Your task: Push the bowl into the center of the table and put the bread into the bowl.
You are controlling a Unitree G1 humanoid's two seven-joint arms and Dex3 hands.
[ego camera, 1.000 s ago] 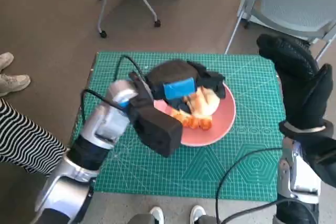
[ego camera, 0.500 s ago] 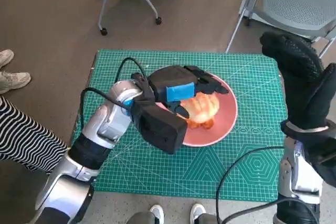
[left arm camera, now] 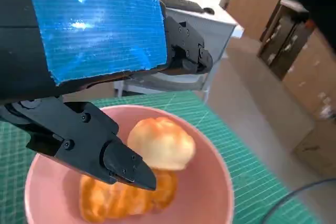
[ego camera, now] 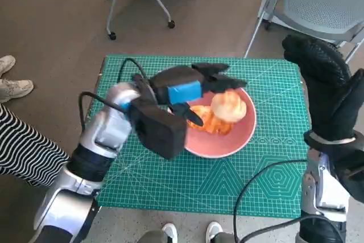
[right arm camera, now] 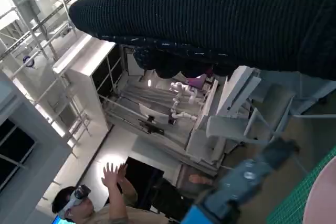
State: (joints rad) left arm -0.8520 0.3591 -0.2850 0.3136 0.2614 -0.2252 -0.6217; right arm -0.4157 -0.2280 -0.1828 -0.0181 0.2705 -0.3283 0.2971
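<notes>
Head view, right hand point(ego camera: 324, 92): nearest to me, raised at the counter's right edge, away from the bowl; black knitted glove, holding nothing, though I cannot tell whether its fingers lie clenched or apart.
Counter point(ego camera: 256, 174): covered by a green cutting mat with a printed grid, flat and matte.
Left hand point(ego camera: 185, 86): over the bowl's far-left side, blue tape glossy on its back; fingers point(left arm camera: 113, 156) released and spread, nothing gripped, hard black plastic.
Bowl point(ego camera: 242, 138): pink, round, shallow, smooth rim; it sits near the counter's middle, slightly toward the far right.
Bread point(ego camera: 229, 106): already inside the bowl; one pale, domed, soft-looking roll resting against a flatter golden, ridged piece point(ego camera: 207, 119).
Step in hand, my judgement: withdrawal after placement. I would lift the left hand straight up, fingers kept apart, so no fingertip catches the roll or drags the rim.
Risk: a light bowl could slide on the smooth mat if nudged.
Beyond: chair legs on brown floor.
</notes>
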